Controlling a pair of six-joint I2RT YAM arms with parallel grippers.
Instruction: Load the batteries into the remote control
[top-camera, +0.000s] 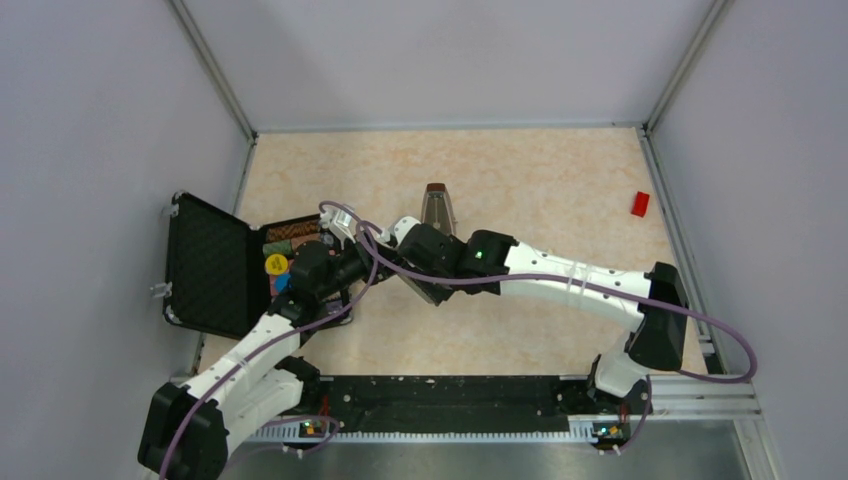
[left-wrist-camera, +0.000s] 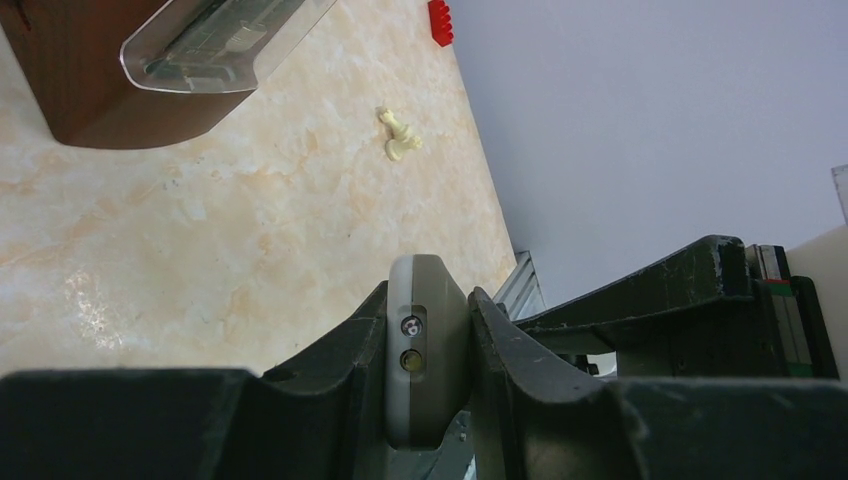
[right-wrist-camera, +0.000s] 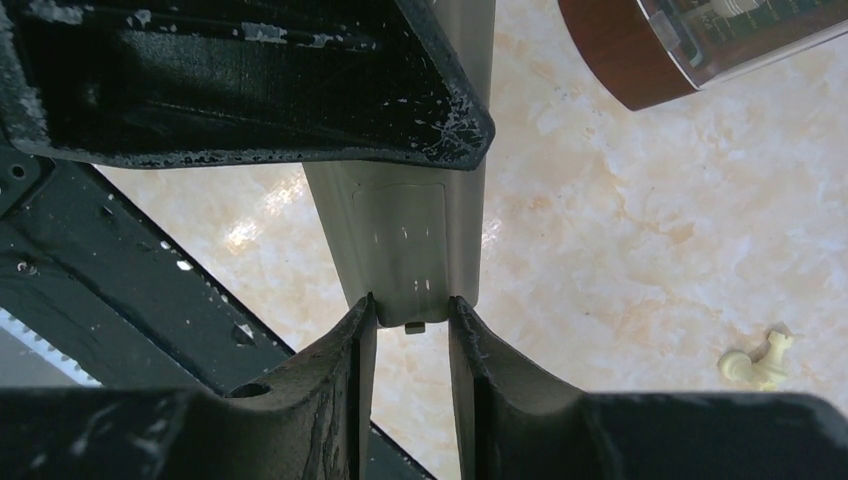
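The remote control (left-wrist-camera: 428, 345) is held off the table between both grippers. My left gripper (left-wrist-camera: 428, 300) is shut on its end, which shows two small round parts. In the right wrist view its grey back (right-wrist-camera: 330, 215) faces the camera, with the flat battery cover (right-wrist-camera: 405, 250) set in it. My right gripper (right-wrist-camera: 410, 305) is shut on the cover's lower end, one finger on each side. From above, the left gripper (top-camera: 350, 262) and the right gripper (top-camera: 415, 262) meet mid-table, with the remote (top-camera: 425, 290) partly hidden. The batteries are out of view.
A brown metronome (top-camera: 437, 208) stands just behind the grippers. An open black case (top-camera: 205, 265) with small items lies at the left. A red block (top-camera: 640, 203) sits at the far right. A pale chess piece (right-wrist-camera: 758, 362) lies on the table.
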